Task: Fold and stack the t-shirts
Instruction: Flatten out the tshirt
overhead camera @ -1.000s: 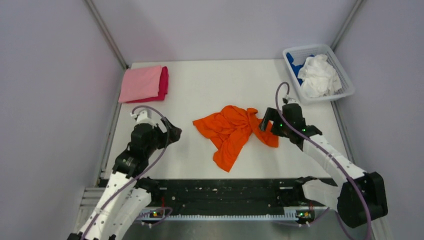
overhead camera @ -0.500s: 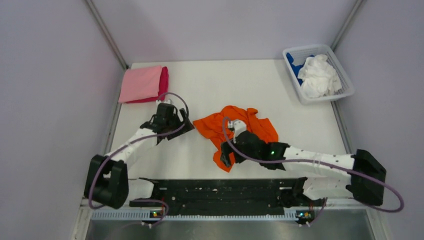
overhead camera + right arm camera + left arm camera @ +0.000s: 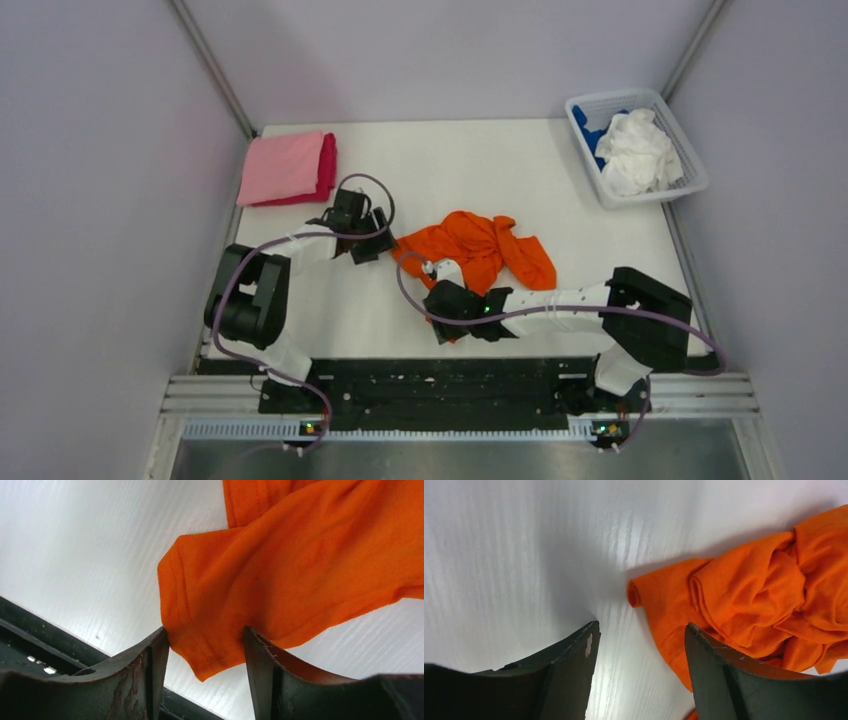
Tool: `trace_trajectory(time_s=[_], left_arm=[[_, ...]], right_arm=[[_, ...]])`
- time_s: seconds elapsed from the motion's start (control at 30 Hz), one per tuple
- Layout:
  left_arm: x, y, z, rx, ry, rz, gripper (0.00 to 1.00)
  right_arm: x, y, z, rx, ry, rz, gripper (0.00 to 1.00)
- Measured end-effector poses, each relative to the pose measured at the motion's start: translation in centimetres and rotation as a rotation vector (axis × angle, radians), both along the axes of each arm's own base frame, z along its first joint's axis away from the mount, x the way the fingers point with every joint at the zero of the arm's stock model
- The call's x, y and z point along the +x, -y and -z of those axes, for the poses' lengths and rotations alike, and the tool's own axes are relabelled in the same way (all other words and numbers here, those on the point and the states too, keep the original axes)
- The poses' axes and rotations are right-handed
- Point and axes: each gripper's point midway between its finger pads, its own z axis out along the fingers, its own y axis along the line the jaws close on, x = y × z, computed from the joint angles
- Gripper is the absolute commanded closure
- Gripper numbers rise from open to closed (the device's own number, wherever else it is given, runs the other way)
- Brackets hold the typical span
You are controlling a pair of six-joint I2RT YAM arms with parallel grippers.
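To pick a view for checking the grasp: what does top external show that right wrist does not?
Only top external: the folded light pink cloth t-shirt on a magenta one, the white plastic mesh basket, the left gripper. Only right wrist: the close detail of the right gripper's open fingers astride a stitched hem corner. Both: the crumpled bright orange cloth t-shirt on the white table.

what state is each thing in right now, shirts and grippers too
orange t-shirt: crumpled, unfolded
pink t-shirt: folded, on the magenta t-shirt
white t-shirt: bunched in the basket
left gripper: open, beside the orange cloth
right gripper: open, cloth corner between its fingers
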Motion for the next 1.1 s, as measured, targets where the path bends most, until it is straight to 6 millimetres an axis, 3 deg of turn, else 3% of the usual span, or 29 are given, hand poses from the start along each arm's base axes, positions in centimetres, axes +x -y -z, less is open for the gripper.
trace_trajectory(time_s=[0.1,0.2,0.4,0.47,0.53,0.73,0.83,0.93,1.0,1.1], left_arm=[[1.0,0.6,0.0,-0.022,0.017,0.008,0.39],[1.7,0.9,0.1,-0.031,0.029,0.009,0.47],[2.5,1.6,0.5,-0.051,0.043,0.012,0.63],[3.0,2.1,0.6,-0.062,0.047,0.019,0.76],[3.5,2.6,0.8,-0.069,0.051,0.025,1.0],[4.2,3.1,0.9,-0.061,0.062,0.026,1.0],[3.5,2.3,0.2,-0.017,0.062,0.009,1.0],[2.4,1.1,-3.4,0.031,0.113,-0.006,1.0],[1.9,0.4,-8.5,0.042,0.231,-0.021,1.0],[0.9,-0.3,-17.3,0.014,0.441,-0.038,1.0]], right_arm=[[0.2,0.1,0.0,0.01,-0.001,0.052,0.53],[0.4,0.6,0.1,0.003,0.001,0.103,0.75],[-0.3,3.7,0.2,-0.036,-0.009,0.173,0.94],[-0.4,4.7,-0.1,-0.051,-0.004,0.184,0.98],[-0.3,5.1,-0.7,-0.046,0.011,0.198,1.0],[0.7,5.8,-3.1,-0.006,0.076,0.24,1.0],[2.0,7.1,-5.6,0.035,0.128,0.291,1.0],[3.9,8.7,-9.0,0.084,0.205,0.349,1.0],[5.2,9.7,-12.7,0.131,0.283,0.376,1.0],[6.6,10.4,-19.9,0.25,0.412,0.397,1.0]])
